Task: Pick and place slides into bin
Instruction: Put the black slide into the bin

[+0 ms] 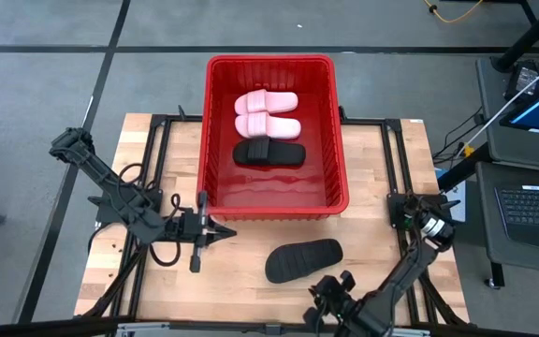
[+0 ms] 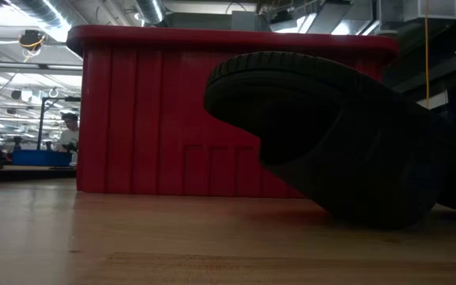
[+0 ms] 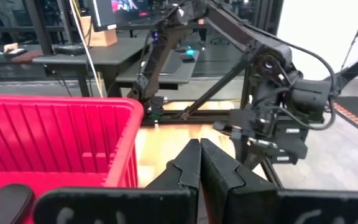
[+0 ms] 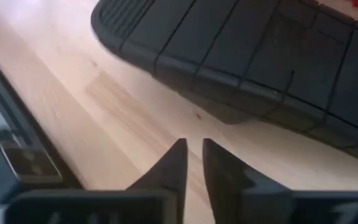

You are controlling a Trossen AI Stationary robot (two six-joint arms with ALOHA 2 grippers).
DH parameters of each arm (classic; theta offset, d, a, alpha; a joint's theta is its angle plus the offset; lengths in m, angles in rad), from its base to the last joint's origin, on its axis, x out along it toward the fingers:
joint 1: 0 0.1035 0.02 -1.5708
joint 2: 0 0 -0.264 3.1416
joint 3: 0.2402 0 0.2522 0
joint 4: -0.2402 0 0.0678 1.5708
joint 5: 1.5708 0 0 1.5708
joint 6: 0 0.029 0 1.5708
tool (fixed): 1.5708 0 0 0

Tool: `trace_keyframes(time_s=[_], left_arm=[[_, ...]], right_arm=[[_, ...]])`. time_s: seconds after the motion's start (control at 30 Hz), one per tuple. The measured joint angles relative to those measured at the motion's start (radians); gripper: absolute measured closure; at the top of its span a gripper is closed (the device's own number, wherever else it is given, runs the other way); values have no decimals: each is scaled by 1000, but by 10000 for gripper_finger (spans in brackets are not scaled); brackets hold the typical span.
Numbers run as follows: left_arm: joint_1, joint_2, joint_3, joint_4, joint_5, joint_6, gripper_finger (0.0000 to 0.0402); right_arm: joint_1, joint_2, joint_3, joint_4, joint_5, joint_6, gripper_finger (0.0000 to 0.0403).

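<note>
Where the wooden table [image 1: 138, 150] ends, grey floor [image 1: 45, 56] begins.

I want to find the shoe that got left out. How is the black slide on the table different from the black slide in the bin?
The black slide on the table lies outside the bin, on bare wood; the black slide in the bin sits beside two pink slides. The table one is tilted at an angle; the bin one lies straight across. Both are black, with a wide strap.
</note>
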Motion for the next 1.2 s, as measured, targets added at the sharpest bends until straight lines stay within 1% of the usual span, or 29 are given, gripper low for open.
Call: trace_keyframes(time_s=[0.2,0.27,0.37,0.47,0.6,0.7,0.9,1.0,1.1,1.2], left_arm=[[-17,0,0,-41,0,-1,400],[-20,0,0,-57,0,-1,400],[-22,0,0,-67,0,0,400],[-22,0,0,-73,0,0,400],[-22,0,0,-84,0,0,400],[-22,0,0,-84,0,-1,400],[-22,0,0,-84,0,-15,400],[-22,0,0,-84,0,-19,400],[-21,0,0,-84,0,-19,400],[-21,0,0,-84,0,-19,400]], right_arm=[[-14,2,-3,39,4,93,280],[-14,3,-15,70,22,121,260],[-14,3,-53,114,43,154,237],[-12,3,-95,125,55,176,223],[-9,4,-143,127,82,184,219],[-1,4,-190,170,89,169,218],[15,4,-309,368,119,163,220],[15,3,-353,459,179,110,227],[12,3,-383,505,187,28,236],[6,3,-428,565,188,0,243]])
